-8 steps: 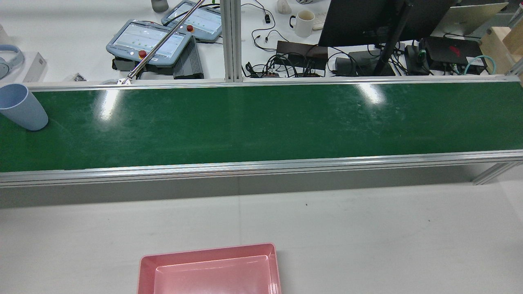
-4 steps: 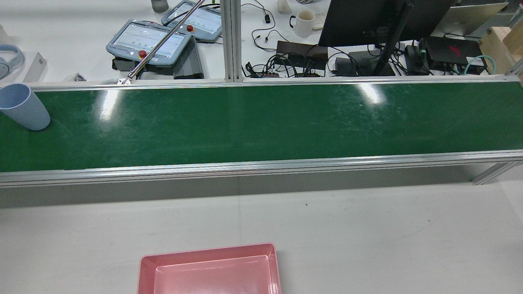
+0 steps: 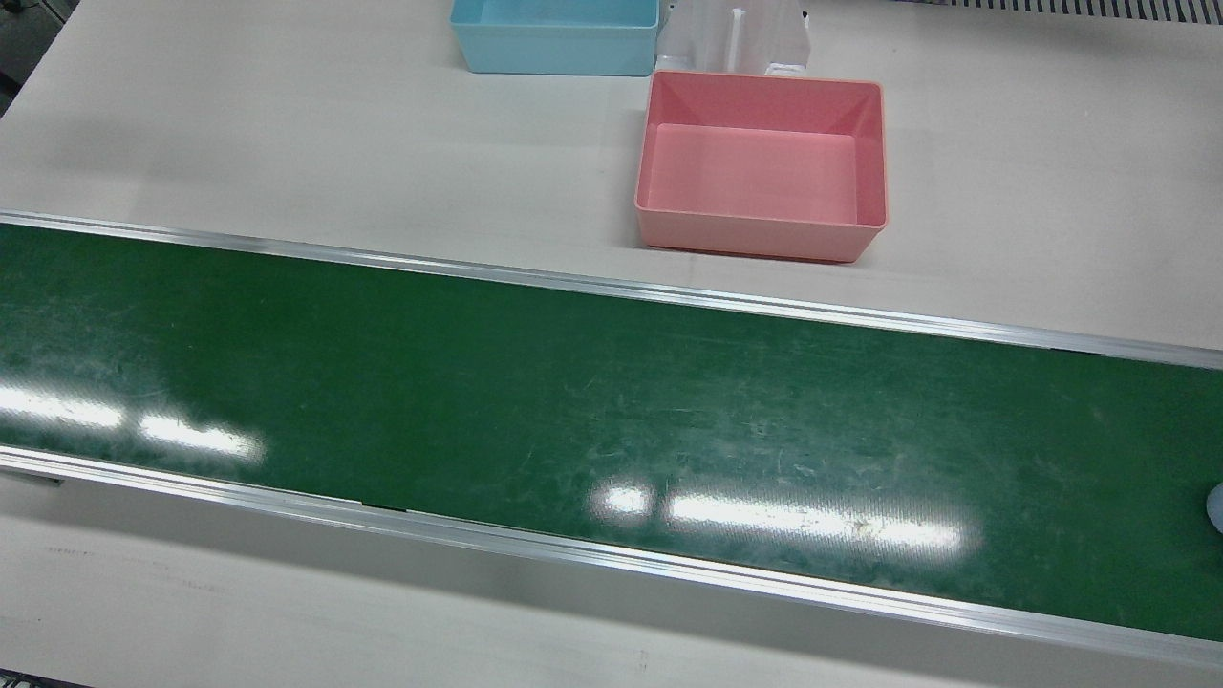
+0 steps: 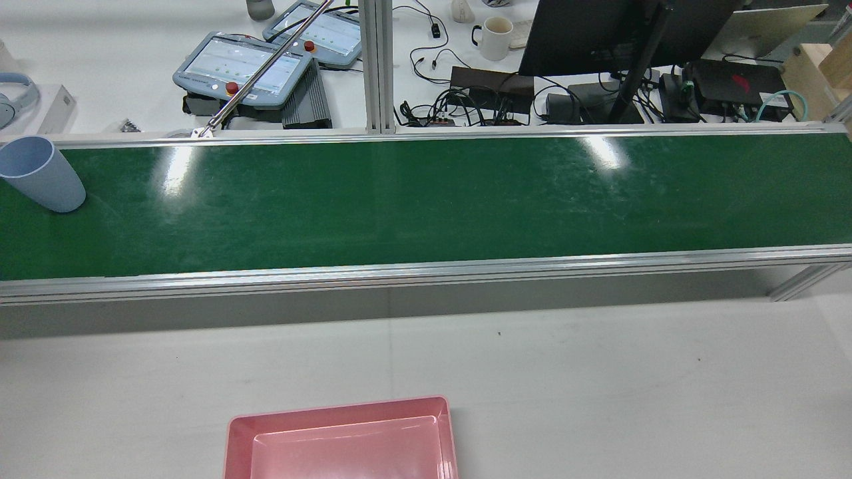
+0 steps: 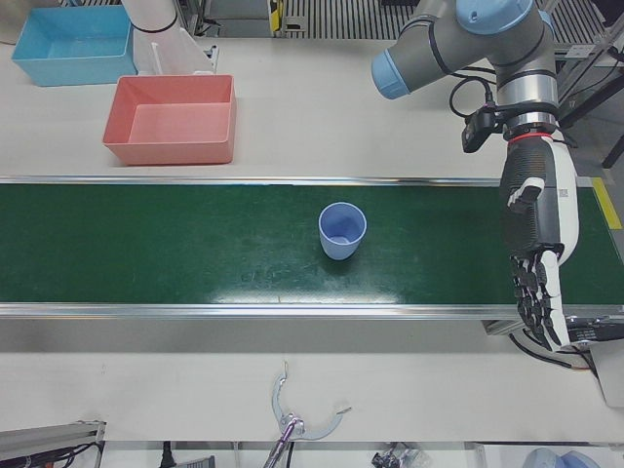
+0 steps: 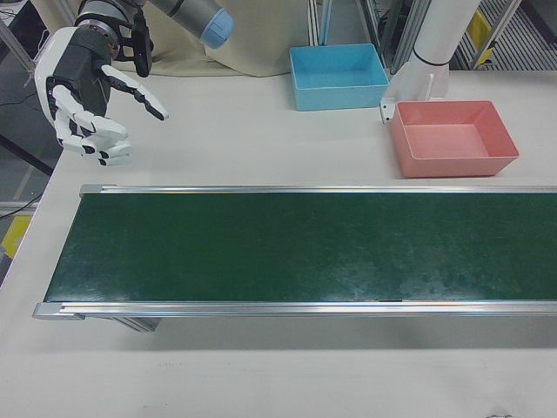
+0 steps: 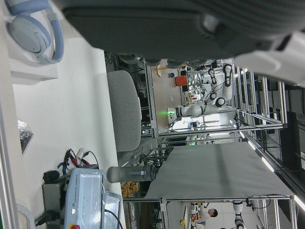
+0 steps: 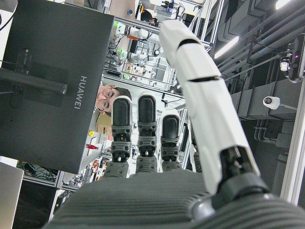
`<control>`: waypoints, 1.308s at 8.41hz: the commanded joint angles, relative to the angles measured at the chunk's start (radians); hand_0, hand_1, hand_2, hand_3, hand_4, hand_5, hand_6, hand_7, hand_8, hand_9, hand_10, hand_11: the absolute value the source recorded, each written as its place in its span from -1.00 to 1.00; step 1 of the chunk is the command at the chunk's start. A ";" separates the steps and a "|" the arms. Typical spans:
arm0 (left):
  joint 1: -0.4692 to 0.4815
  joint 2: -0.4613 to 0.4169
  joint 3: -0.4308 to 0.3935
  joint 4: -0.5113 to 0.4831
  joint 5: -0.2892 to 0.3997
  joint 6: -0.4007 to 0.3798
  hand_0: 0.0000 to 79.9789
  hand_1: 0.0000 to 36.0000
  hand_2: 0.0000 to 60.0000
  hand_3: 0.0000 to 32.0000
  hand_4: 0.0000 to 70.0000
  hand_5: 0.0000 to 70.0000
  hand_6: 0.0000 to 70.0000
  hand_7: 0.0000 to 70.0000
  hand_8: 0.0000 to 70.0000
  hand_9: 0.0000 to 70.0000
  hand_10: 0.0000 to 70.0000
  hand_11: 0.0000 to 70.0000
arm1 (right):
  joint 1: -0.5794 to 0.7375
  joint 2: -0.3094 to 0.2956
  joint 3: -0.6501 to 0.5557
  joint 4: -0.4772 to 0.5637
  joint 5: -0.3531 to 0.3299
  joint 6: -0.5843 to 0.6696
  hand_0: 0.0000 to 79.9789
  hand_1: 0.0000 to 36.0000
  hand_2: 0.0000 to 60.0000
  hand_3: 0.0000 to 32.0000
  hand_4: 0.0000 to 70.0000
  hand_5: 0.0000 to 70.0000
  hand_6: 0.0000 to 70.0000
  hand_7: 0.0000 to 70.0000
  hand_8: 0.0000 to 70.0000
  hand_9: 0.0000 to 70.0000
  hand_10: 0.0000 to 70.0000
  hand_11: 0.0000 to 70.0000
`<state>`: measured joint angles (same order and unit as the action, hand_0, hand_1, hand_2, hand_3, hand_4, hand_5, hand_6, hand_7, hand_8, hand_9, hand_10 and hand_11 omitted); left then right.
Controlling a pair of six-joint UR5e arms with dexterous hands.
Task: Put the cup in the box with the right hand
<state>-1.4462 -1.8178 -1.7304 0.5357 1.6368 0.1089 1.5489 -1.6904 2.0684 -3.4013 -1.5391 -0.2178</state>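
Note:
A pale blue cup stands upright on the green conveyor belt; in the rear view the cup is at the belt's far left end, and the front view shows only a sliver of it at the right edge. The pink box sits empty on the white table beside the belt, also seen in the rear view and the right-front view. My right hand hovers open over the table past the belt's other end, far from the cup. My left hand hangs open, fingers down.
A blue box sits beside the pink one near a pedestal. Beyond the belt in the rear view are teach pendants, a monitor, cables and a mug. A person shows in the right hand view.
The cup has drifted slightly to the right along the belt in the rear view. Nothing else has moved.

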 commanded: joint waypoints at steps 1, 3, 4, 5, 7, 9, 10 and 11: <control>0.001 0.000 0.002 0.000 0.001 0.000 -1.00 -1.00 -1.00 -1.00 -1.00 -1.00 -1.00 -1.00 -1.00 -1.00 -1.00 -1.00 | 0.000 0.000 0.001 -0.001 0.000 0.000 1.00 1.00 -0.50 -1.00 -0.63 -0.47 -0.47 0.79 0.02 0.29 -0.21 0.23; 0.000 0.000 0.000 0.001 0.000 0.000 -1.00 -1.00 -1.00 -1.00 -1.00 -1.00 -1.00 -1.00 -1.00 -1.00 -1.00 -1.00 | 0.000 0.000 0.001 -0.001 -0.001 0.000 1.00 1.00 -0.51 -1.00 -0.64 -0.47 -0.47 0.78 0.02 0.28 -0.22 0.23; 0.000 0.000 0.000 0.000 0.000 0.000 -1.00 -1.00 -1.00 -1.00 -1.00 -1.00 -1.00 -1.00 -1.00 -1.00 -1.00 -1.00 | 0.000 0.000 0.001 -0.001 -0.001 0.000 1.00 1.00 -0.50 -1.00 -0.63 -0.46 -0.47 0.79 0.02 0.29 -0.21 0.23; 0.000 0.000 0.000 0.001 0.000 0.000 -1.00 -1.00 -1.00 -1.00 -1.00 -1.00 -1.00 -1.00 -1.00 -1.00 -1.00 -1.00 | 0.000 0.000 0.001 0.000 -0.001 0.000 1.00 1.00 -0.50 -1.00 -0.64 -0.46 -0.47 0.78 0.01 0.28 -0.22 0.23; 0.000 0.000 0.000 0.001 0.000 0.000 -1.00 -1.00 -1.00 -1.00 -1.00 -1.00 -1.00 -1.00 -1.00 -1.00 -1.00 -1.00 | 0.000 0.000 0.001 -0.001 -0.001 0.000 1.00 1.00 -0.53 -1.00 -0.63 -0.46 -0.47 0.78 0.02 0.29 -0.21 0.23; 0.000 0.000 0.000 0.000 0.000 0.000 -1.00 -1.00 -1.00 -1.00 -1.00 -1.00 -1.00 -1.00 -1.00 -1.00 -1.00 -1.00 | 0.000 0.000 0.001 -0.001 0.000 0.000 1.00 1.00 -0.56 -1.00 -0.65 -0.46 -0.48 0.75 0.01 0.27 -0.22 0.22; 0.000 0.000 0.000 0.001 0.000 0.000 -1.00 -1.00 -1.00 -1.00 -1.00 -1.00 -1.00 -1.00 -1.00 -1.00 -1.00 -1.00 | 0.000 0.000 0.001 -0.001 -0.001 0.000 1.00 1.00 -0.53 -1.00 -0.61 -0.46 -0.47 0.79 0.03 0.29 -0.21 0.24; 0.000 0.000 0.000 0.001 0.000 0.000 -1.00 -1.00 -1.00 -1.00 -1.00 -1.00 -1.00 -1.00 -1.00 -1.00 -1.00 -1.00 | 0.000 0.000 0.001 -0.001 -0.001 0.000 1.00 1.00 -0.52 -1.00 -0.61 -0.46 -0.47 0.80 0.03 0.29 -0.21 0.23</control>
<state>-1.4465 -1.8178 -1.7304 0.5363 1.6368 0.1089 1.5493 -1.6904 2.0693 -3.4023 -1.5396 -0.2178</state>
